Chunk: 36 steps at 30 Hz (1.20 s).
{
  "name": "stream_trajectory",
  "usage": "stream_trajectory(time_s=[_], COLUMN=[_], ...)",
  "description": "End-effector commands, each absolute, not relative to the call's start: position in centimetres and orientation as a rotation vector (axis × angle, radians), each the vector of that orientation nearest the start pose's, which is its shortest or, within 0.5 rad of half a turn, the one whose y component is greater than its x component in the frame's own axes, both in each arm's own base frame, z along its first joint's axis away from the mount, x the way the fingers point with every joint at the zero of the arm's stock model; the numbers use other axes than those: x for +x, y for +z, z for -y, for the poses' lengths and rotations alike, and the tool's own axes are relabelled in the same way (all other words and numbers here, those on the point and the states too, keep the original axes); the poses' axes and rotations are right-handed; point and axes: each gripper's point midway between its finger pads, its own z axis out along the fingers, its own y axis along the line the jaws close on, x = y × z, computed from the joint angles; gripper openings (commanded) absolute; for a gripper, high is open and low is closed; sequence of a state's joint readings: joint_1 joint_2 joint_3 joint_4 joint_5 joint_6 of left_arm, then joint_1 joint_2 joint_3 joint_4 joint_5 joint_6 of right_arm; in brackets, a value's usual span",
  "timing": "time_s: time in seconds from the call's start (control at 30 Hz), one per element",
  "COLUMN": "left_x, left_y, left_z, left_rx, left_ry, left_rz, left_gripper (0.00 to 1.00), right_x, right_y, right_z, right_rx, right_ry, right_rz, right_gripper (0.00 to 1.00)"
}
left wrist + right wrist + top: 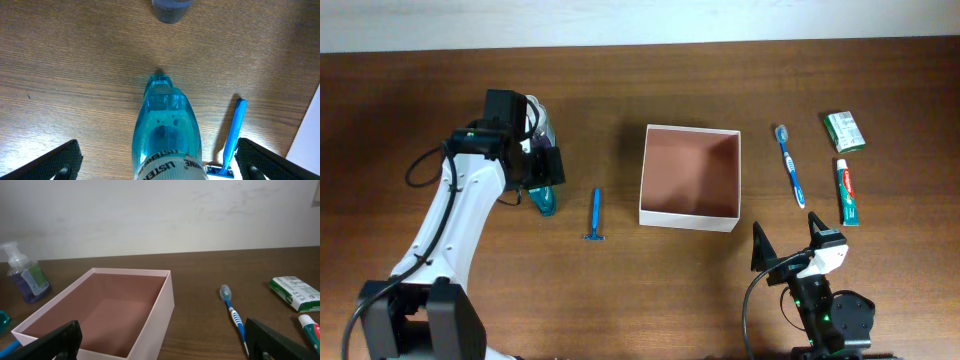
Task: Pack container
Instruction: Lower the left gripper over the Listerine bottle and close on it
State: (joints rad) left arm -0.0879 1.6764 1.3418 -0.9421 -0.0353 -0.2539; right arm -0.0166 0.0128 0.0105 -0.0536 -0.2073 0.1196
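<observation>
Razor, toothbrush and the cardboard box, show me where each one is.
razor [596, 212]: overhead view, middle of its blue handle.
toothbrush [791, 168]: overhead view, middle of its blue and white handle.
cardboard box [688, 170]: overhead view, bare pinkish-brown floor inside.

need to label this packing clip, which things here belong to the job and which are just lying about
Job, likely:
container, mouthwash bottle, razor, toothbrush, toothpaste, green packet, pump bottle

Lying about:
none evident; everything loose looks like a packable toiletry

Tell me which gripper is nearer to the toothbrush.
Right. The right gripper sits open just short of the toothbrush, on the robot's side; the left gripper is beyond the box, over a bottle.
</observation>
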Motion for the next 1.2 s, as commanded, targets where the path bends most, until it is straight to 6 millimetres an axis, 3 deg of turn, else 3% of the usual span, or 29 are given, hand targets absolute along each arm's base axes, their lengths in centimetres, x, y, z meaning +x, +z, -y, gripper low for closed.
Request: stream_trajectory(time_s=[0.0,0.3,0.8,0.9,1.03,1.17], left_x=[37.32,38.06,37.23,37.24,37.24,37.23], left_y=[12.10,12.37,12.09,12.09,12.08,12.08], left_z=[2.39,2.10,2.09,2.09,2.10,2.09], left_rx=[-0.221,-0.225,-0.225,-0.225,-0.224,-0.225], left_ry=[0.010,0.032,0.035,0.035,0.035,0.035], left_rz=[-2.822,-2.788,-2.823,-2.823,-2.823,-2.823], left_gripper=[0.99,0.99,0.99,0.89,0.65,0.63], right_x=[24.30,24.30,24.30,24.30,24.30,24.30], right_y=[16.08,16.08,16.08,16.08,16.08,16.08], right_z=[-3.34,-3.34,-3.34,-3.34,-3.34,-3.34], right_rx=[-0.061,-0.061,-0.061,-0.062,-0.061,-0.061], right_ry=[0.248,0.248,0.248,0.248,0.248,0.248], right_rz=[-1.632,-1.632,-1.632,-1.632,-1.632,-1.632], right_gripper=[0.98,0.98,0.98,0.98,0.99,0.99])
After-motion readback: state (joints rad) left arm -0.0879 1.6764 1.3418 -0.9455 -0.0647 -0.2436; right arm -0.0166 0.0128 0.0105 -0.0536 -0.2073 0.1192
